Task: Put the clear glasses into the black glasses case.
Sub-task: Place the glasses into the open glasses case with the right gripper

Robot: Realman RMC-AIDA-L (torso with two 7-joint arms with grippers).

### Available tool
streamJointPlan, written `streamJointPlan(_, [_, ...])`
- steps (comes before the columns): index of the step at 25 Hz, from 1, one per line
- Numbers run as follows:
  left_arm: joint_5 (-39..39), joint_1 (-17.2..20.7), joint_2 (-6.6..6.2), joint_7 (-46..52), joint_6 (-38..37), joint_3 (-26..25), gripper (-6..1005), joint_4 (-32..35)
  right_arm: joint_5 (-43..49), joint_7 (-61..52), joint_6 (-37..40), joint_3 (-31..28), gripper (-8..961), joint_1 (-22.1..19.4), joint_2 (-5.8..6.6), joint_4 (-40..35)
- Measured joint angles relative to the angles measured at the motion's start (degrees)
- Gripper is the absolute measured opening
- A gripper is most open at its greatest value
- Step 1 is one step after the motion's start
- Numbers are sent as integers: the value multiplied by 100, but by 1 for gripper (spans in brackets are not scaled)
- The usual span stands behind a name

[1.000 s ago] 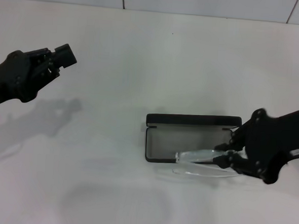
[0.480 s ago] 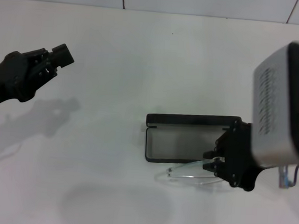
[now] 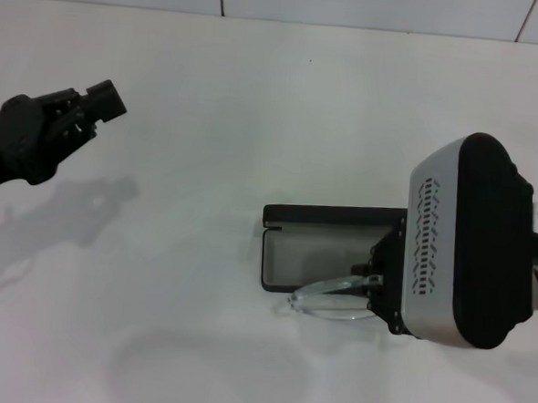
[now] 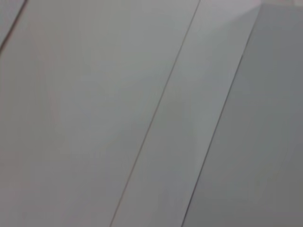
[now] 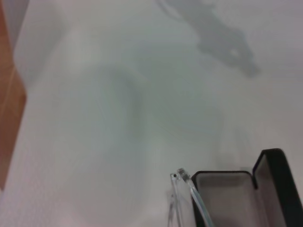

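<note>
The black glasses case (image 3: 316, 259) lies open right of the table's centre, grey lining up, its lid (image 3: 346, 216) standing along the far side. The clear glasses (image 3: 329, 298) hang tilted over the case's near edge, one end past its rim. My right gripper (image 3: 374, 283) is shut on their right part, and the bulky grey and black wrist (image 3: 467, 241) hides that end. In the right wrist view the clear glasses (image 5: 185, 196) cross the near corner of the case (image 5: 227, 196). My left gripper (image 3: 103, 102) hovers far off at the upper left.
The white tabletop (image 3: 256, 118) surrounds the case on all sides. A tiled wall edge (image 3: 372, 7) runs along the back. In the right wrist view a brown strip (image 5: 8, 94) shows beyond the table's edge. The left wrist view shows only pale flat panels.
My right wrist has come down and turned, now filling the right of the head view. The glasses have shifted left along the case's near edge. The left arm has drifted slightly left.
</note>
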State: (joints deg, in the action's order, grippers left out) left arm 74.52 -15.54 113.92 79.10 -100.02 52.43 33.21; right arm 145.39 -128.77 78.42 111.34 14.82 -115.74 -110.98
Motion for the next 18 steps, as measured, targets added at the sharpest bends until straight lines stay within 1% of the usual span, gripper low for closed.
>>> streamJointPlan(6, [16,106,-8,0,-22,-132,122,0,47,136,-518,62,137,-88,17,152])
streamJointPlan(13, [1,97,-10,5,-28,-130,124,0,82,407,-1027,77,138,-121,26,568])
streamJointPlan(18, [-18,75,-10,21,-30,-128,125,1,212,475,-1340,219,139,-109,25,808])
